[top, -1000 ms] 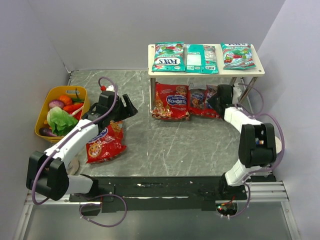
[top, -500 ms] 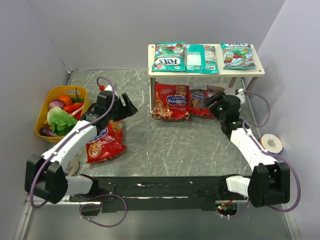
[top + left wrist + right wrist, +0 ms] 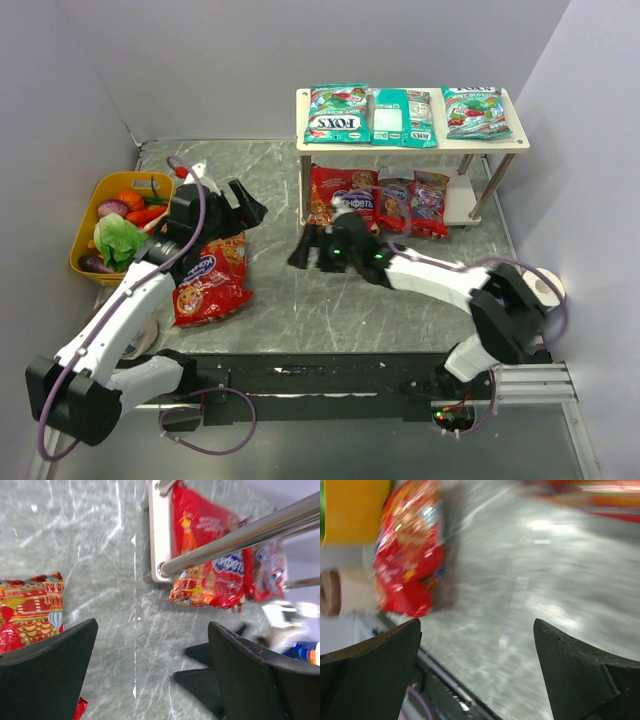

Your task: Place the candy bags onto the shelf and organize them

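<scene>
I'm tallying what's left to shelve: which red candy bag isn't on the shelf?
The red bag lying flat on the table near the yellow tub, left of the shelf. The other red bags all sit on the shelf's lower board.

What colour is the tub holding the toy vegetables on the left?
Yellow; the tub shows best in the top external view.

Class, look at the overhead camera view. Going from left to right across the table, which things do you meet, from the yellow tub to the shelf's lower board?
yellow tub → loose red candy bag → right gripper → rightmost red bag on the shelf's lower board
</scene>
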`<action>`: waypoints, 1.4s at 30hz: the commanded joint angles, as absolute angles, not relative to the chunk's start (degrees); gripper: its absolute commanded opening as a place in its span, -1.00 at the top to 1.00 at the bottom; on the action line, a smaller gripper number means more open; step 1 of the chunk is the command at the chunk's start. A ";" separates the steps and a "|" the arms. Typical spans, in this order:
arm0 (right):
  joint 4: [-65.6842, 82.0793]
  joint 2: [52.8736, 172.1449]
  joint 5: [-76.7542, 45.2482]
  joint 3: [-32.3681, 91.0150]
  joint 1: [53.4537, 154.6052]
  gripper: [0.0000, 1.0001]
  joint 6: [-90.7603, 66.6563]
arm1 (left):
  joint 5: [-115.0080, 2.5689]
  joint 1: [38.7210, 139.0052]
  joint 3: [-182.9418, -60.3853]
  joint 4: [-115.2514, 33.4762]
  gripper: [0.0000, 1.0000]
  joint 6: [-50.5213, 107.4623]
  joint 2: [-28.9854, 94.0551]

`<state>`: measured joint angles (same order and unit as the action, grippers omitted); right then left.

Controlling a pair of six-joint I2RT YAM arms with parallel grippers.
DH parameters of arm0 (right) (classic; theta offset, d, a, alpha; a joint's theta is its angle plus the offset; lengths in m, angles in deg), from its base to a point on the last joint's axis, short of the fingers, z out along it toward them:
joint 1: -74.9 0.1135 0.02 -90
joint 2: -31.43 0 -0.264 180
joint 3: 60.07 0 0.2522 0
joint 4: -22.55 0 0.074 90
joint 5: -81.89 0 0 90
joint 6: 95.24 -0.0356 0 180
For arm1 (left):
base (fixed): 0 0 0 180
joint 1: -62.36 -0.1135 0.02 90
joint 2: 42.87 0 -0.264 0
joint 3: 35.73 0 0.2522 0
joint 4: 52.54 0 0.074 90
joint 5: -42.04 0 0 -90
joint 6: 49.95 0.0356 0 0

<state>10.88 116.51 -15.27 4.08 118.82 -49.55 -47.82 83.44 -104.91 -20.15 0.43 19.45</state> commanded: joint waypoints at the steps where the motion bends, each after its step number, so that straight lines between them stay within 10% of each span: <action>1: 15.64 127.54 -24.01 15.28 124.28 -0.99 -47.34 | -44.45 83.19 -106.97 -19.10 -0.93 1.29 15.15; 17: 10.73 151.22 -37.03 36.57 130.01 -0.90 -45.84 | -42.51 83.11 -108.29 -15.32 -0.93 1.73 11.80; 20: 11.08 152.36 -38.52 36.74 130.01 -0.55 -46.54 | -42.42 83.11 -109.08 -15.23 -0.93 2.08 12.32; 27: 14.77 147.64 -37.03 28.85 127.99 1.00 -49.36 | -43.04 83.11 -111.46 -14.70 -0.93 3.40 14.08; 42: -5.70 127.51 -42.83 9.24 115.25 1.00 -25.55 | -48.92 83.11 -104.52 -17.24 -0.96 1.73 22.68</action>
<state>3.25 133.23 -40.25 11.95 117.97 -35.91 -45.24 83.29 -106.79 -14.51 1.88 19.67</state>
